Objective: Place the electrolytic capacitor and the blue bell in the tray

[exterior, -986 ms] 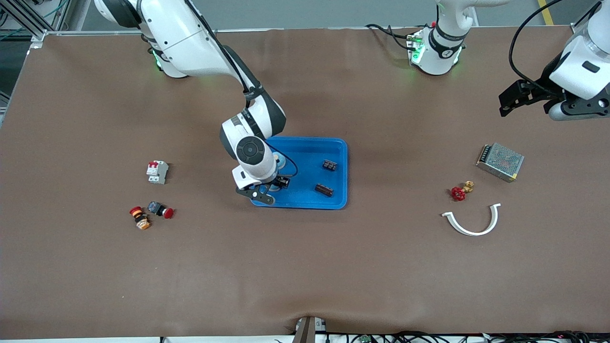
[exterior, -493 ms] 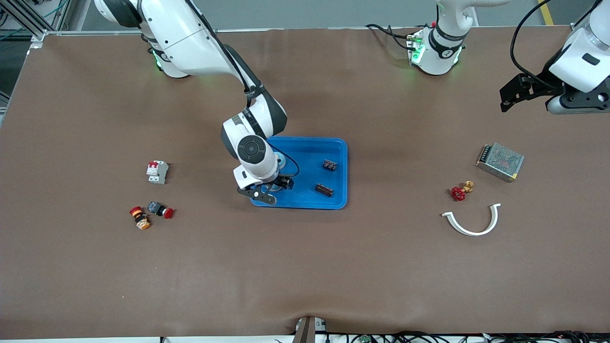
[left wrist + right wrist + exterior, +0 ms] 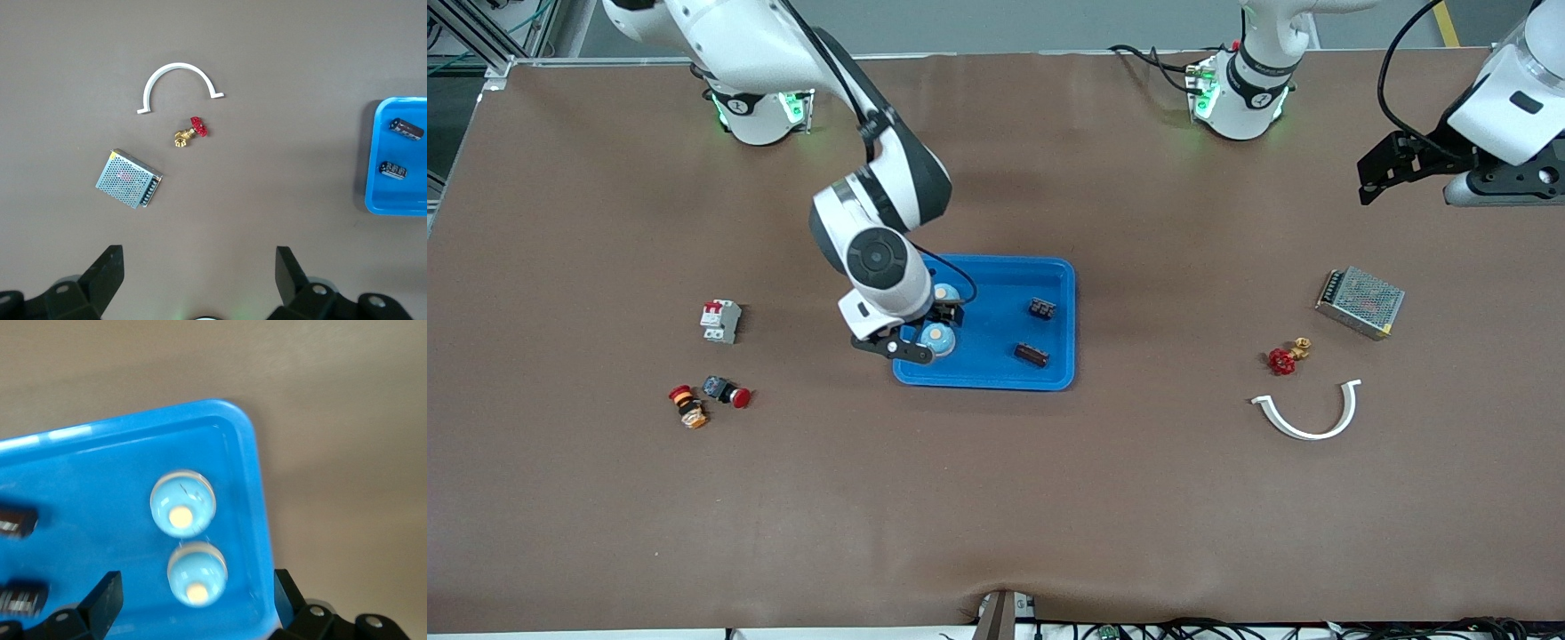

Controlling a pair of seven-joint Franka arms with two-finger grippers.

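The bright blue tray (image 3: 996, 372) lies mid-table. In it are two light blue bells (image 3: 937, 338) (image 3: 945, 292) at the end toward the right arm, and two dark electrolytic capacitors (image 3: 1041, 308) (image 3: 1032, 355) at the other end. My right gripper (image 3: 925, 331) hangs open and empty over the bells. In the right wrist view its gripper (image 3: 197, 583) shows both bells (image 3: 183, 503) (image 3: 197, 573) below it, free, beside the tray's rim (image 3: 257, 487). My left gripper (image 3: 1371, 180) waits open, high over the left arm's end of the table, also in its own view (image 3: 198, 260).
A metal power supply (image 3: 1360, 301), a red-handled brass valve (image 3: 1287, 357) and a white curved clamp (image 3: 1307, 413) lie toward the left arm's end. A circuit breaker (image 3: 720, 320) and red push buttons (image 3: 727, 391) (image 3: 688, 406) lie toward the right arm's end.
My right gripper has lifted and drawn back from the tray floor, uncovering a blue bell that stays in the tray. The left arm has shifted only slightly.
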